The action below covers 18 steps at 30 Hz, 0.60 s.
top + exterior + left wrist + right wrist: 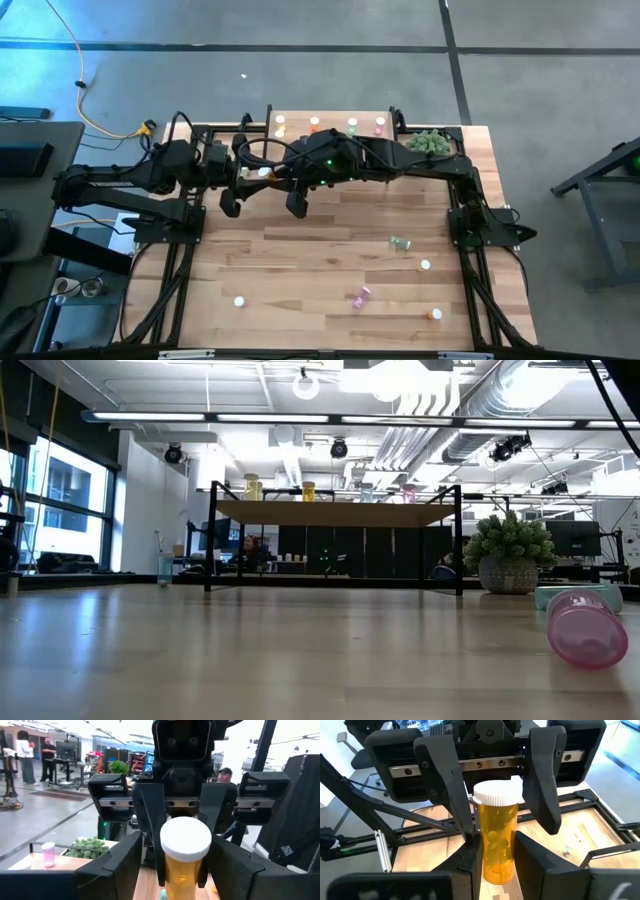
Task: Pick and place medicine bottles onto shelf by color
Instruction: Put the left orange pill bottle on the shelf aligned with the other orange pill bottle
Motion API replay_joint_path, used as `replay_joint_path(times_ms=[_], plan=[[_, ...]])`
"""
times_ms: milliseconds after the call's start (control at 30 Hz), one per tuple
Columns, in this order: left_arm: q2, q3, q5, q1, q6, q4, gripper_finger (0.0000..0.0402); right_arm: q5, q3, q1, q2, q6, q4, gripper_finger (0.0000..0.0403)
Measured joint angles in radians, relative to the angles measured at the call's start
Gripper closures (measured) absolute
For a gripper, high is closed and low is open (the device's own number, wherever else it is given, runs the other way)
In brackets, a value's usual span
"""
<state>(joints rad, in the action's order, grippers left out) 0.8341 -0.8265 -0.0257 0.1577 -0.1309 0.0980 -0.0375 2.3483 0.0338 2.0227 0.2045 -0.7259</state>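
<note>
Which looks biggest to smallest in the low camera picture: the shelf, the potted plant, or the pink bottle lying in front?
1. The shelf, widest by far.
2. The potted plant.
3. The pink bottle, slightly smaller than the plant.

The bottle lies nearest the camera, so it looks larger than it really is.

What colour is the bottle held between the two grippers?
Yellow-orange bottle, white cap; right wrist view.

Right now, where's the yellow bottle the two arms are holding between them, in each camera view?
High: yellow bottle between the two pincers, just in front of the shelf.
Low: not in it.
Left wrist: bottle centre, gripped by the right pincer.
Right wrist: bottle centre, between the left pincer's open fingers.
Shared landmark: the plant.
</note>
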Motion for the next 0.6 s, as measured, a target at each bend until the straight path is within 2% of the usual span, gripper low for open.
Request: replay_joint_path(times_ms=[167, 400, 600], plan=[[-0.001, 0.0, 0.037, 0.0, 0.003, -0.009, 0.0202, -0.007, 0.0, -0.001, 0.001, 0.009, 0.001, 0.0323], [-0.001, -0.001, 0.038, 0.0, 0.0, -0.018, 0.0204, -0.007, 0.0, -0.001, 0.001, 0.022, 0.018, 0.0323], [-0.001, -0.002, 0.046, -0.001, 0.003, -0.018, 0.0244, -0.011, 0.0, -0.001, 0.001, 0.04, 0.024, 0.0323]])
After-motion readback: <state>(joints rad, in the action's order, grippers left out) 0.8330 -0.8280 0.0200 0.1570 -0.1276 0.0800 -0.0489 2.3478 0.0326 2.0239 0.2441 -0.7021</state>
